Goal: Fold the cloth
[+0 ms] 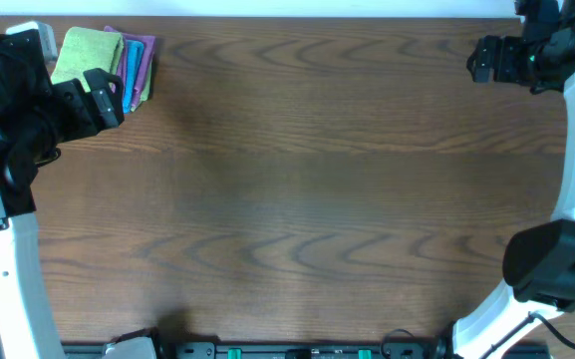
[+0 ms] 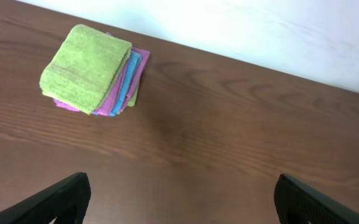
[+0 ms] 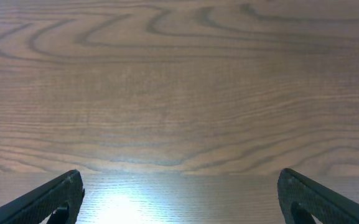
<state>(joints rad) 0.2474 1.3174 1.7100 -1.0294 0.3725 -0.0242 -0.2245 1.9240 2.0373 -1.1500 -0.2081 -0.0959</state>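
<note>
The lime-green cloth (image 1: pixel 86 54) lies folded on top of a small stack at the table's far left corner. It also shows in the left wrist view (image 2: pixel 86 65), with purple and turquoise cloths under it. No white tag shows. My left gripper (image 1: pixel 105 96) is open and empty, just right of and in front of the stack; its fingers (image 2: pixel 179 202) frame bare wood. My right gripper (image 1: pixel 478 58) is open and empty at the far right of the table, over bare wood (image 3: pixel 179 199).
The purple cloth (image 2: pixel 118 93) and the turquoise cloth (image 2: pixel 129 78) stick out at the stack's right side. The brown wooden table (image 1: pixel 297 189) ends at a white wall (image 2: pixel 260 31) behind the stack. The right arm's base (image 1: pixel 556 261) stands at the front right.
</note>
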